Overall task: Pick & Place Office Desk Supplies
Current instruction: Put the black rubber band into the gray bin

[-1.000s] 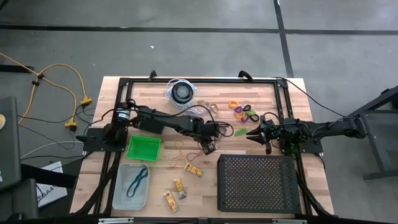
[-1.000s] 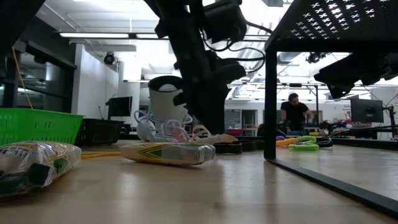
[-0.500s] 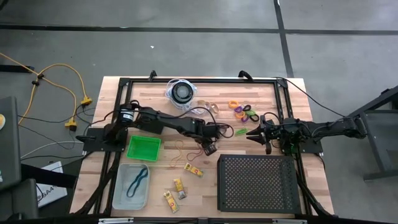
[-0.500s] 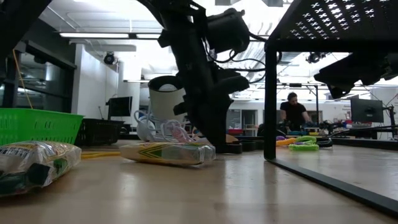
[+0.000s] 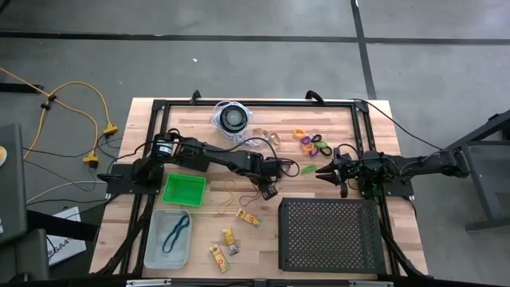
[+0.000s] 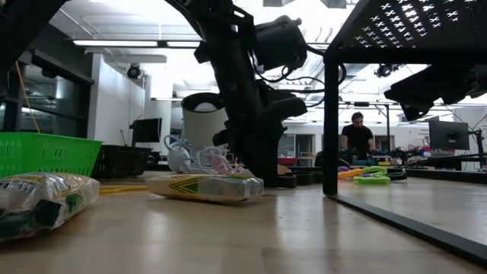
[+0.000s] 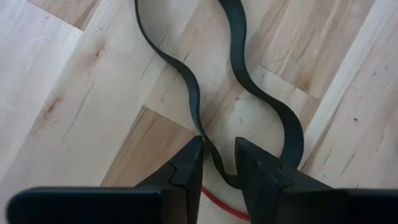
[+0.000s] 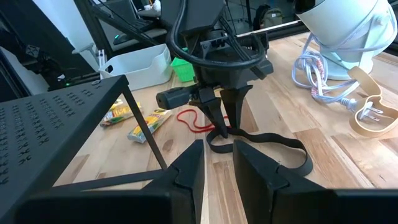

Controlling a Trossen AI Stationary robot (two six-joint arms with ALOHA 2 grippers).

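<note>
Left jaws: the left gripper (image 7: 217, 163) is pointing down at mid-tabletop, its two dark wedge-shaped fingers (image 7: 186, 171) standing slightly apart and straddling one strand of the dark rubber band (image 7: 249, 81).
Dark rubber band: a flat, matte loop is lying in wavy curves on the tabletop (image 7: 74, 112), beside a thin red rubber band (image 8: 194, 122).
Right jaws: the right gripper (image 5: 322, 172) is hovering by the perforated black tray (image 5: 331, 235), jaws a little apart, gripping nothing.
Tabletop: pale jointed wooden planks are carrying glossy yellow packets (image 5: 249, 217) and small coloured rings (image 5: 315, 143).
Bins: a green basket (image 5: 184, 190) and a clear tub (image 5: 168, 238) are sitting at the left.
</note>
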